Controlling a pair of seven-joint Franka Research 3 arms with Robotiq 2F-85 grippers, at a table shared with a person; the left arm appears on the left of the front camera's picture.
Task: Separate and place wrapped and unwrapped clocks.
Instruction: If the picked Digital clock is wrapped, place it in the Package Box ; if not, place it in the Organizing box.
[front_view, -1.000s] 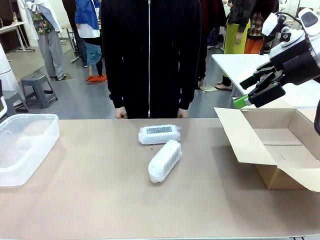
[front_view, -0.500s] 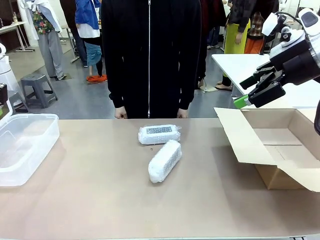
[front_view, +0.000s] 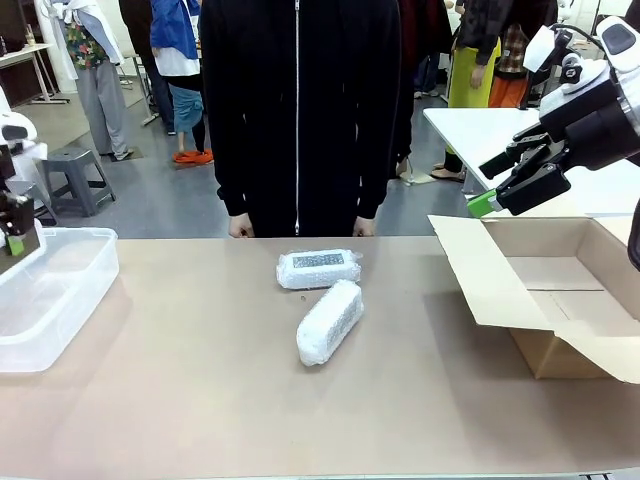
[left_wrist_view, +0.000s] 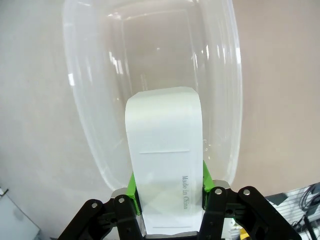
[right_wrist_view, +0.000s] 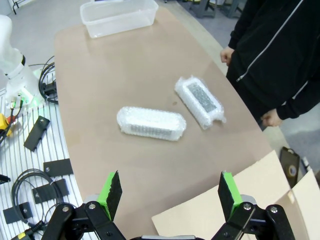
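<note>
We hold the bare clock (left_wrist_view: 162, 135) clamped in our left gripper (left_wrist_view: 168, 184) above the clear bin (left_wrist_view: 222, 100), and releasing it this high could crack it or bounce it out, while our right gripper (right_wrist_view: 170, 192) hangs with fingers apart and the wrapped clocks (front_view: 318, 268) (front_view: 330, 322) lie mid-tabletop (front_view: 180, 380).

text: "Made in China" | on: bare white clock (left_wrist_view: 162, 150), back face
</note>
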